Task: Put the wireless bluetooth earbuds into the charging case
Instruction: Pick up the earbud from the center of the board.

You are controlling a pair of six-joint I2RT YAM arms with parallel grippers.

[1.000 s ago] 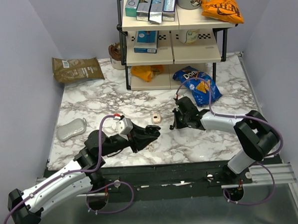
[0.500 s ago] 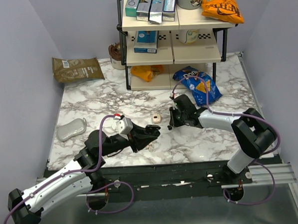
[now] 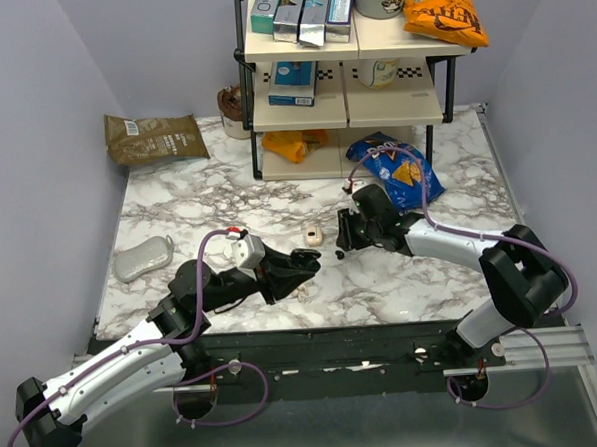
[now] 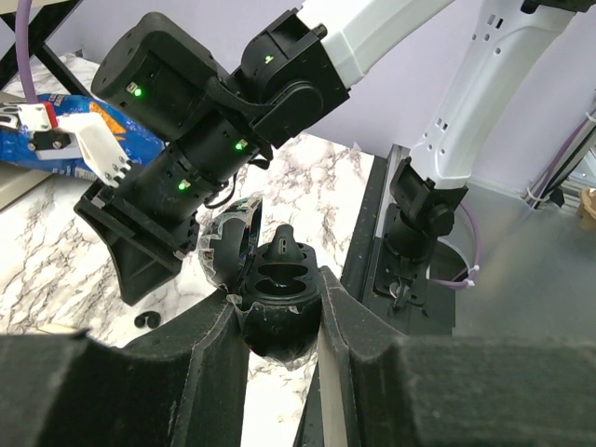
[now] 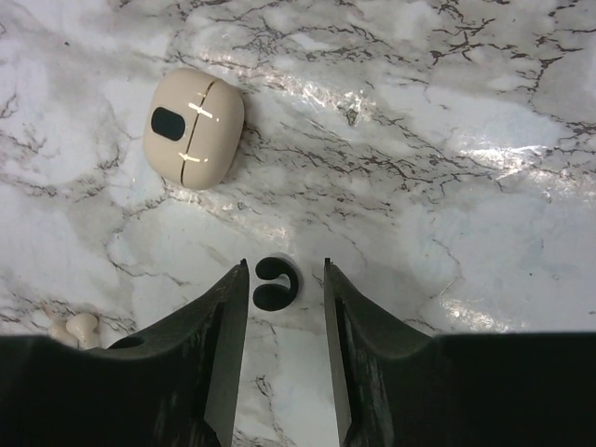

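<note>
The right gripper (image 5: 285,303) is straddling a black earbud (image 5: 274,282) on the marble table (image 5: 466,140), fingers apart for pinching, near-right of the closed beige case (image 5: 193,128). The left gripper (image 4: 279,321) is clamping an open black case (image 4: 277,279), presenting its sockets.

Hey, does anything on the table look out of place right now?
Yes. A black earbud lies loose on the marble in the gap of the open right gripper, and a cream pair lies loose too, apart from the closed beige case. The left gripper grips an open black case.
</note>
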